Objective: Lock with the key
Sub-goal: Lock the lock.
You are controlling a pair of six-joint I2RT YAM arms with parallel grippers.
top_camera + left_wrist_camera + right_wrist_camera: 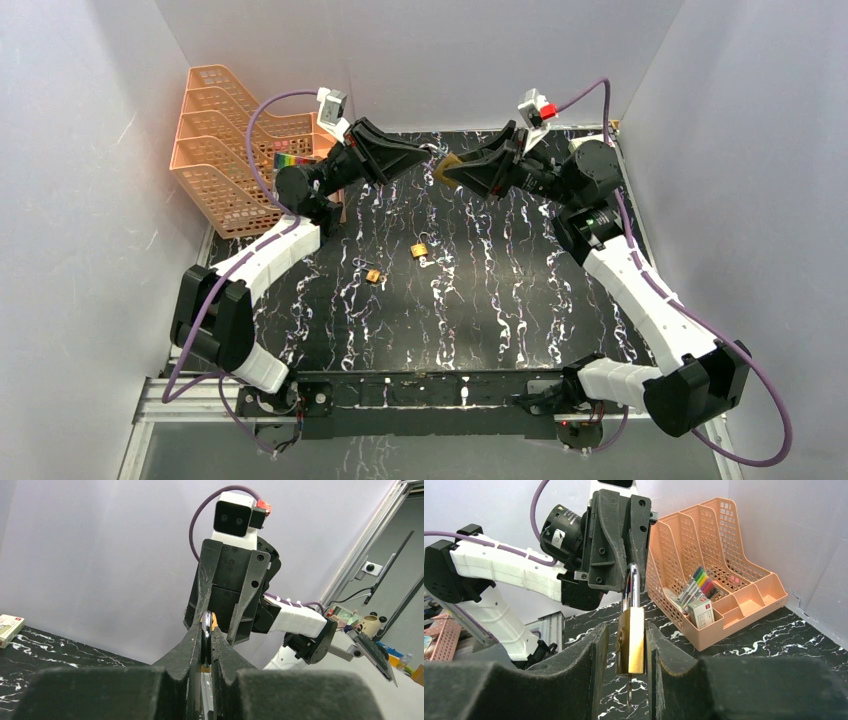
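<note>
A brass padlock (pixel 630 640) hangs in the air at the back of the table, between the two grippers (pixel 447 168). My left gripper (pixel 206 630) is shut on its silver shackle (pixel 205 635). My right gripper (pixel 626 630) stands around the lock body. Its right finger is almost on the brass, and a narrow gap shows at the left finger (pixel 596 645). A key (pixel 629 692) sticks down from the bottom of the lock, between the fingers.
On the black marbled table (pixel 500 300) lie a second small padlock (pixel 421 250) and a small brass piece (pixel 373 275). An orange file organizer (pixel 225 150) with coloured pens (pixel 699 582) stands at the back left. A white box (pixel 10 627) lies at the back right.
</note>
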